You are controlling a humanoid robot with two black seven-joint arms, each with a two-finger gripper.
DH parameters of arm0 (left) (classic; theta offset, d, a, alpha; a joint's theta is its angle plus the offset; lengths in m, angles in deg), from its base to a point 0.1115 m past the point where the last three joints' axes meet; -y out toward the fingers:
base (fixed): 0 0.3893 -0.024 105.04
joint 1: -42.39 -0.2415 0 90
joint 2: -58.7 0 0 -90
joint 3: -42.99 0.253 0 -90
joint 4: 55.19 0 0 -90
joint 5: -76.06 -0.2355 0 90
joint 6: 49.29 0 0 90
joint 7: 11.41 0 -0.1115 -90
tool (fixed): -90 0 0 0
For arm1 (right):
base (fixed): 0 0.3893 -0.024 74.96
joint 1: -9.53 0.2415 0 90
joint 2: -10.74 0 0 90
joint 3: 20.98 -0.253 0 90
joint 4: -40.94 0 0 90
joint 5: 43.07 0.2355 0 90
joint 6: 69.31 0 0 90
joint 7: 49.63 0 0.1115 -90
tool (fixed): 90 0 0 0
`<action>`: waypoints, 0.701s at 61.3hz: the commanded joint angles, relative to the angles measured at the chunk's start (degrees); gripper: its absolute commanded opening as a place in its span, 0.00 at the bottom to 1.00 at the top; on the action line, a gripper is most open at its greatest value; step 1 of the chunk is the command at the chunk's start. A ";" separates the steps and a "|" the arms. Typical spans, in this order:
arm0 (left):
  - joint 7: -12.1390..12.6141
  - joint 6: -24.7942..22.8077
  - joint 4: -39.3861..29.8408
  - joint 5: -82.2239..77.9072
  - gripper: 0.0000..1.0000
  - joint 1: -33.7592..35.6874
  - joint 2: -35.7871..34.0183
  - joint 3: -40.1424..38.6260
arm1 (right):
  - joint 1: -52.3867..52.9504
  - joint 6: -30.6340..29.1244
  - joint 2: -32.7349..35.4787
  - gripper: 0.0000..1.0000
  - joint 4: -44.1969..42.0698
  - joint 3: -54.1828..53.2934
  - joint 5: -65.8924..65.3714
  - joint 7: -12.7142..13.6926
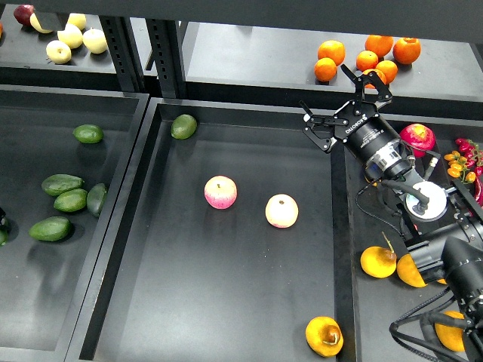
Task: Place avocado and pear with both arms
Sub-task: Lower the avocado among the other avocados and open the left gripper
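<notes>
Two pink-and-cream apples (220, 192) lie apart in the middle tray (226, 302).

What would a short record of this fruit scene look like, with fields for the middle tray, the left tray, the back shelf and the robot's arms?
middle tray: two pink-and-cream apples, one light green avocado at the back corner, one pear at the front right
left tray: five dark green avocados
back shelf: oranges right, pale apples left
right gripper: fingers open, empty, above the middle tray's right rim
left gripper: tip just in view at the left edge, with a green avocado

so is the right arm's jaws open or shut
Open: the right gripper shows its two fingers spread apart, nothing between them, in the air beside the oranges.
</notes>
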 commanded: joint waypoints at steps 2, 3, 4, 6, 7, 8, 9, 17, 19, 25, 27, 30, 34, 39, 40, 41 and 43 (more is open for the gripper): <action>0.00 -0.01 0.89 -0.07 0.17 -0.43 0.69 0.31 | 0.00 0.00 0.00 1.00 -0.01 0.00 0.00 -0.01; 0.00 -0.01 1.06 -0.07 0.17 -0.43 0.86 0.31 | -0.08 0.00 0.00 1.00 -0.01 -0.09 0.00 -0.01; 0.00 -0.01 1.15 -0.07 0.18 -0.43 0.95 0.31 | -0.08 0.00 0.00 1.00 -0.01 0.00 0.00 -0.01; 0.00 -0.01 1.33 -0.07 0.18 -0.52 1.21 0.31 | 0.00 0.00 0.00 1.00 -0.01 0.00 0.00 -0.01; 0.00 -0.01 1.42 -0.07 0.18 -0.52 1.30 0.31 | 0.00 0.00 0.00 1.00 -0.01 0.00 0.00 -0.01; 0.00 -0.01 1.50 -0.07 0.18 -0.52 1.39 0.31 | 0.00 0.00 0.00 1.00 -0.01 0.00 0.00 -0.01; 0.00 -0.01 1.59 -0.07 0.18 -0.52 1.48 0.40 | 0.00 0.00 0.00 1.00 -0.01 0.00 0.00 0.08; 0.00 -0.01 1.59 -0.07 0.18 -1.04 2.27 0.49 | 0.00 0.00 0.00 1.00 -0.01 0.00 0.00 -0.01; 0.00 -0.01 1.68 -0.07 0.18 -1.13 2.44 0.49 | 0.00 0.00 0.00 1.00 -0.01 0.00 0.00 -0.01; 0.00 -0.01 2.03 -0.07 0.18 -1.31 3.15 0.49 | 0.00 0.00 0.00 1.00 -0.01 0.00 0.00 0.08; 0.00 -0.01 2.21 -0.07 0.19 -1.39 3.50 0.49 | -0.08 0.00 0.00 1.00 -0.01 0.00 0.00 -0.01; 0.00 -0.01 2.47 -0.07 0.19 -1.48 3.85 0.49 | -0.08 0.00 0.00 1.00 0.17 0.00 0.00 -0.01; 0.00 -0.01 2.91 -0.07 0.19 -1.57 4.38 0.75 | -0.08 0.00 0.00 1.00 0.26 0.00 0.00 -0.01; 0.00 -0.01 3.17 -0.07 0.20 -1.57 4.55 1.02 | -0.08 0.00 0.00 1.00 0.34 -0.09 0.00 -0.01; 0.00 -0.01 3.17 -0.07 0.20 -1.57 4.64 1.11 | -0.08 0.00 0.00 1.00 0.34 -0.09 0.00 -0.01; 0.00 -0.01 3.17 -0.07 0.20 -1.57 4.73 1.11 | -0.08 0.00 0.00 1.00 0.34 0.00 0.00 -0.01; 0.00 -0.01 3.17 -0.07 0.20 -1.57 4.90 1.19 | -0.08 0.00 0.00 1.00 0.34 -0.09 0.00 -0.01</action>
